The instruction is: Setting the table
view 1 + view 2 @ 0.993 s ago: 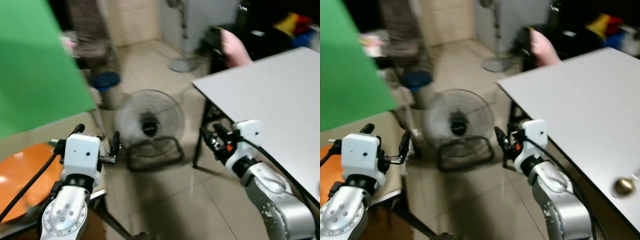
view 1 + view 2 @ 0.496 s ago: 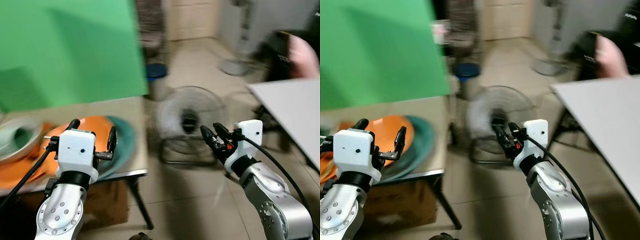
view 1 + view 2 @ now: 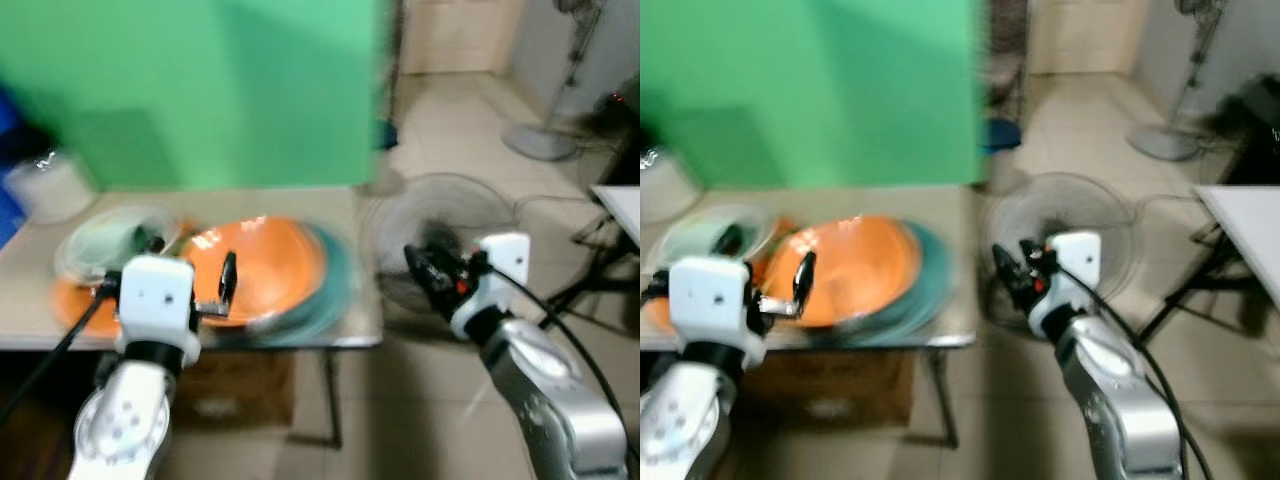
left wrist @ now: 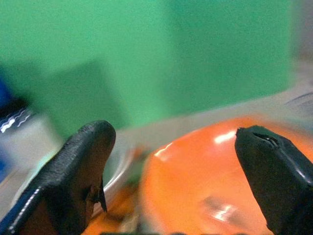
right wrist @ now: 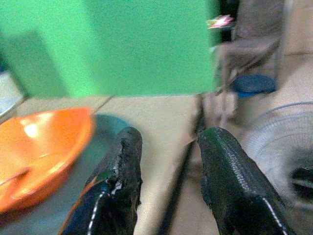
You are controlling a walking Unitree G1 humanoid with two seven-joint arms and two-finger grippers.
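Observation:
A low beige table (image 3: pixel 340 205) carries an orange bowl (image 3: pixel 265 265) stacked on a teal plate (image 3: pixel 335 290). Beside them a clear bowl (image 3: pixel 110 235) rests on another orange plate (image 3: pixel 70 300). My left gripper (image 3: pixel 190 262) hovers at the table's near edge, open, its fingers framing the orange bowl (image 4: pixel 195 181) with nothing between them. To the right of the table, over the floor, my right gripper (image 3: pixel 420 262) is open and empty; along its fingers (image 5: pixel 122 161) I see the teal plate (image 5: pixel 93 147) and the table top. The picture is blurred.
A green screen (image 3: pixel 200 90) stands behind the table, with a white container (image 3: pixel 45 185) at the back left. A floor fan (image 3: pixel 440 215) sits to the table's right and a standing fan (image 3: pixel 545 140) farther back. A cardboard box (image 3: pixel 240 385) is under the table. A grey table corner (image 3: pixel 620 205) shows at the right edge.
The camera has swung left: the grey table has slid out to the right and the low table with the orange and teal dishes has come into view. Both grippers have shifted and risen a little.

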